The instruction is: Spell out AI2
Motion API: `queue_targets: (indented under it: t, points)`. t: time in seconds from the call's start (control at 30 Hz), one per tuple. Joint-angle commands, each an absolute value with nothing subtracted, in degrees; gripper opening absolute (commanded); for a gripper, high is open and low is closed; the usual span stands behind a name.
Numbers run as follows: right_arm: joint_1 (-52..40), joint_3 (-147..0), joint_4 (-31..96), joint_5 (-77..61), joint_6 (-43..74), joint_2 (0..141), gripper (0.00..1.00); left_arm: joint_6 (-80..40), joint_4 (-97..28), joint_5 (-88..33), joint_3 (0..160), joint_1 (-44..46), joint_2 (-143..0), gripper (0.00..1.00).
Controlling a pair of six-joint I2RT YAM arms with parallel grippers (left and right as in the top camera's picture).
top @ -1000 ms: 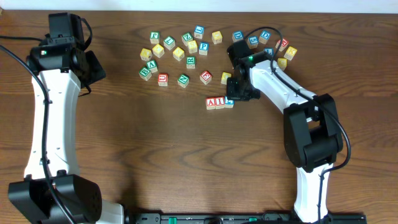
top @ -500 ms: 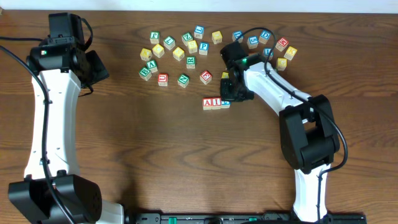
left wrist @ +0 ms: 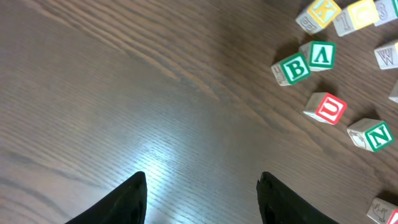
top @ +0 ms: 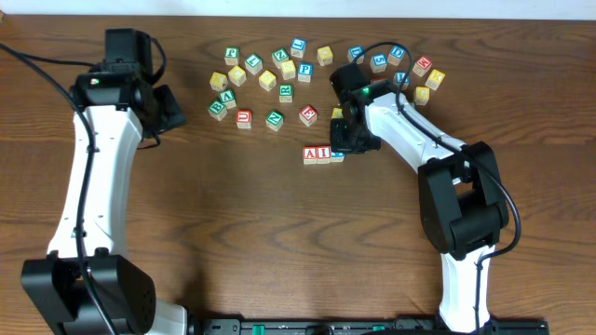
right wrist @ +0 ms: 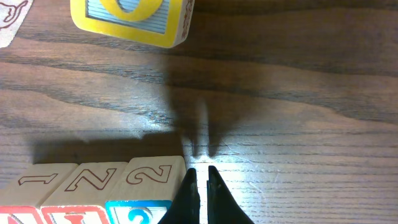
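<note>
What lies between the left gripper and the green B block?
Only bare table between left gripper and green B block, in the left wrist view.

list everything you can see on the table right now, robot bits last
table: one, dark brown wood, under everything
AI2 row: three blocks side by side, A and I red, 2 blue, middle of the table
loose letter blocks: roughly two dozen, green, yellow, blue and red, scattered across the far part of the table
left arm: one, white and black, left side, jaws open above bare wood, beside the scattered blocks
right arm: one, white and black, right side, jaws shut right next to the 2 block
</note>
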State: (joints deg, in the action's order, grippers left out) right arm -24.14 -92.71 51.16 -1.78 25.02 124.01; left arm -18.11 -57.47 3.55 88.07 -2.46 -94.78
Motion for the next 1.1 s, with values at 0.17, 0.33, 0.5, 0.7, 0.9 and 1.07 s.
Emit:
queue_targets:
  t: [0.17, 0.33, 0.5, 0.7, 0.9, 1.07]
  points:
    - [-24.53, -92.82, 52.53, -2.13, 27.03, 123.90, 0.01, -17.80, -56.34, 3.42, 87.53, -1.15, -95.39, 0.56]
    - [-24.71, -92.82, 53.12, -2.11, 27.18, 123.90, 0.01, -17.80, -56.23, 3.42, 87.53, -1.15, -95.42, 0.56]
    - [-24.91, -92.82, 52.90, -2.13, 27.20, 123.90, 0.01, -17.80, -56.23, 3.42, 87.53, -1.15, -95.44, 0.56]
    - [-25.23, -92.82, 52.93, -2.92, 27.18, 123.90, 0.01, -17.80, -56.23, 3.42, 87.53, -1.15, -95.46, 0.56]
    - [-25.52, -92.82, 52.90, -3.20, 27.44, 123.90, 0.01, -17.80, -56.25, 3.42, 87.53, -1.15, -95.48, 0.56]
    - [-25.61, -92.82, 52.21, -3.20, 27.40, 123.90, 0.01, -17.80, -56.23, 3.42, 87.53, -1.15, -95.48, 0.56]
